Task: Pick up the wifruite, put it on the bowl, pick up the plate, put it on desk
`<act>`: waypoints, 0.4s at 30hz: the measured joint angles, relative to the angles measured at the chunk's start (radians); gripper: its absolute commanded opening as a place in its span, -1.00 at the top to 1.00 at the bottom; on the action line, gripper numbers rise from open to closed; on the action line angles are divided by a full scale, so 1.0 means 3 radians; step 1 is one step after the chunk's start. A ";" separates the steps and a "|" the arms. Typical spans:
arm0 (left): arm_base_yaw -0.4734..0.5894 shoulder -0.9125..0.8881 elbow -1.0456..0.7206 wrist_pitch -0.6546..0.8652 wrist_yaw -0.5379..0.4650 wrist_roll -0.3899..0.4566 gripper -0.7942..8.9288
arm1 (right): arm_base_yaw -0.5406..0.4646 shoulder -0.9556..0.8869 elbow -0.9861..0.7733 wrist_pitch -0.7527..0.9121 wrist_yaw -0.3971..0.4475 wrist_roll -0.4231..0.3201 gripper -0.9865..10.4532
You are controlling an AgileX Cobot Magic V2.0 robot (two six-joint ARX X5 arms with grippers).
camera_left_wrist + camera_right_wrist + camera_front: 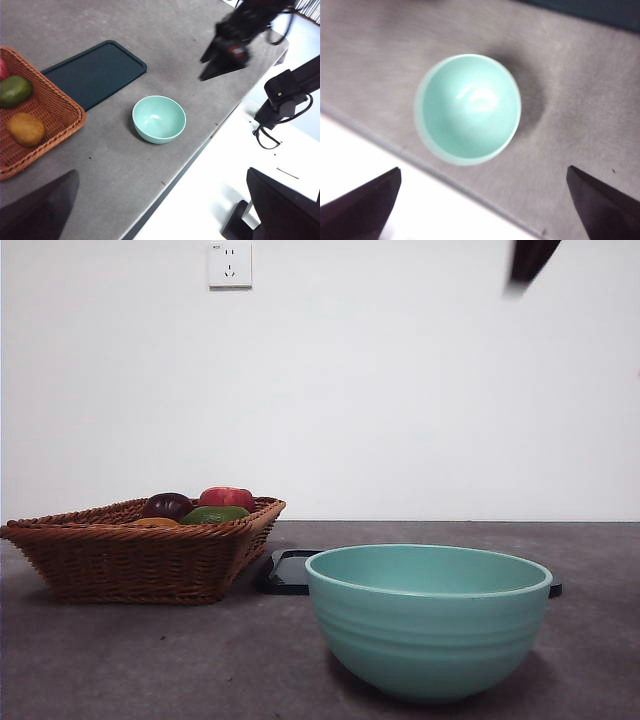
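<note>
While the wifruite is sitting in the basket, the bowl is waiting empty. Both end effectors, left and right, are hanging high with jaws apart, the right at the bowl's 1 o'clock.

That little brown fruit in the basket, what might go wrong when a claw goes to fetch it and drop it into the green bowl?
1. The wifruite lies close to the green fruit and the wicker basket wall, so a claw might knock either.
2. The bowl stands near the desk edge; a nudge could push it off.
3. The right claw hangs above the bowl and might hinder the left claw.
</note>
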 measured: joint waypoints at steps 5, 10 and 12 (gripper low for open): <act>0.0000 0.0000 0.0000 0.0008 0.0000 0.0000 -0.51 | 0.0033 -0.0848 0.0001 -0.0214 0.0000 -0.0037 -0.27; 0.0000 0.0000 0.0000 0.0008 0.0000 0.0000 -0.51 | 0.0033 -0.1535 0.0011 -0.0319 0.0000 -0.0039 -0.27; 0.0000 0.0000 0.0000 0.0008 0.0000 0.0000 -0.51 | 0.0033 -0.1748 0.0017 -0.0342 0.0001 -0.0039 -0.27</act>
